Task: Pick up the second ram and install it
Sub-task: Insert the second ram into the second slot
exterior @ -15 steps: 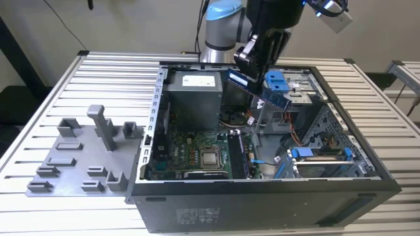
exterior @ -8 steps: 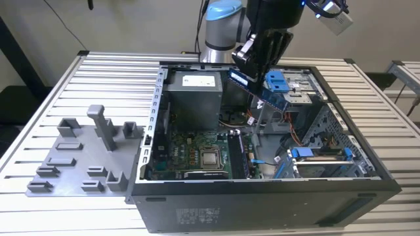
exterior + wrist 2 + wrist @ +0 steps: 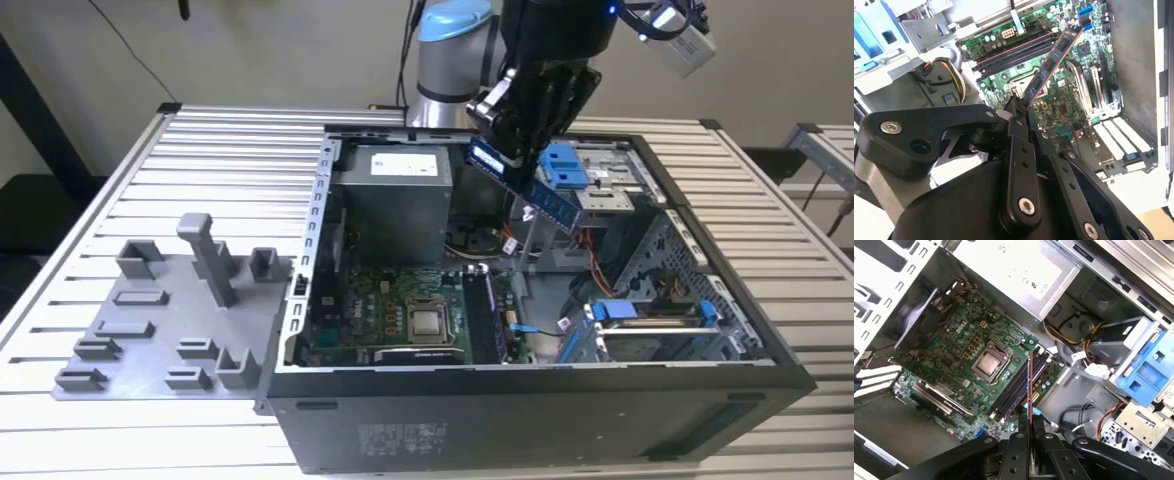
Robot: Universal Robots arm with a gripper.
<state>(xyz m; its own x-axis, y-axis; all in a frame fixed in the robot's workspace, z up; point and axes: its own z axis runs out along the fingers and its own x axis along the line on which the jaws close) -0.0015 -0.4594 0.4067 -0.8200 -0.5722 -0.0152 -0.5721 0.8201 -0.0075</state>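
The claw (image 3: 511, 140) is closed on the memory stick (image 3: 547, 195), which is gripped near its middle between the two black fingers; the rest of the stick is left free on both sides of the fingers. In the exterior view the stick is held in the air above the open computer case (image 3: 534, 430), tilted, with one end lower and towards the exterior view's right; it is seen in front of the blue drive bracket (image 3: 563, 165) and beside the grey power supply (image 3: 394, 195). The stick is not seated in anything and is kept apart from the green main board (image 3: 400, 310) below.

In the second wrist view the stick (image 3: 1054, 60) is shown as a long narrow board with dark chips, reaching out from the claw (image 3: 1021, 117) over the main board (image 3: 1074, 95); the long dark memory slots (image 3: 1014, 50) are seen near it. In the first wrist view the stick (image 3: 1030, 385) is seen edge-on as a thin line rising from the claw (image 3: 1030, 426); it is turned at an angle to the memory slots (image 3: 1016, 387), which lie just beside the silver processor (image 3: 988, 364).

The case is laid on its side on a slatted metal table (image 3: 227, 150); a grey plastic tray (image 3: 147, 330) with blocks and posts is set next to the case, on the exterior view's left.
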